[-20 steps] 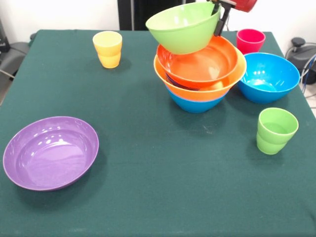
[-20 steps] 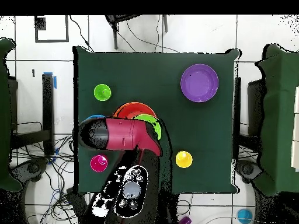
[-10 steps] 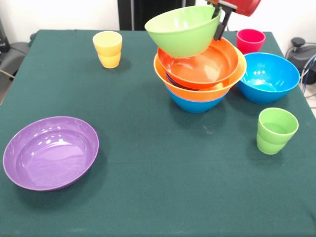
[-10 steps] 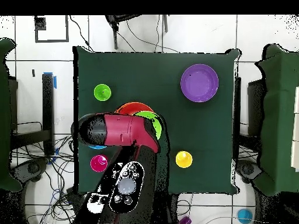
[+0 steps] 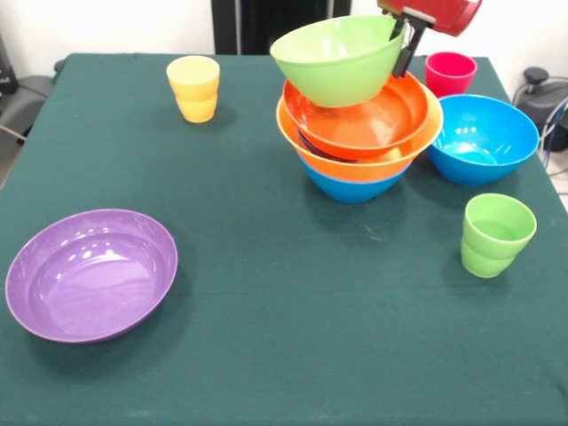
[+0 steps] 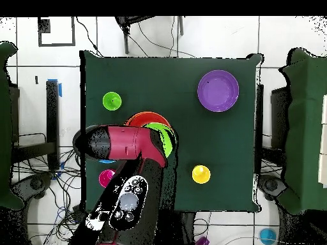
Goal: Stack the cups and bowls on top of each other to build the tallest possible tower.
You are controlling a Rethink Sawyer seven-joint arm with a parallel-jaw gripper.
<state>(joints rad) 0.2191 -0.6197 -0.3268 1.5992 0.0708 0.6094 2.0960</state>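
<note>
The gripper [image 5: 405, 40] comes down from the top edge in the front view, and its dark fingers [image 5: 407, 53] are pinched on the rim of the lime green bowl [image 5: 337, 60], on the side next to the red-pink cup [image 5: 449, 73]. This bowl hangs tilted above the tower [image 5: 359, 133], with its lower part inside the opening of the orange-red bowl [image 5: 373, 115]; I cannot tell whether the two are touching. The orange-red bowl sits nested in the large yellow-orange bowl [image 5: 355, 164], and under them a blue bowl [image 5: 351, 188] stands on the counter [image 5: 284, 337], which has a dark green cloth. A thin dark purple-blue edge shows between the orange bowls, but what it belongs to is not clear. Just beside the tower, on the right in the front view, a second blue bowl [image 5: 484, 138] stands alone, and the red-pink cup is behind it. The light green cup [image 5: 495, 234] stands nearer to the camera on the same side. The yellow cup [image 5: 193, 87] is far on the other side of the tower, and the wide purple bowl [image 5: 90, 273] lies well apart, near the front left corner. In the overhead view the red arm [image 6: 124, 143] covers a large part of the tower.
</note>
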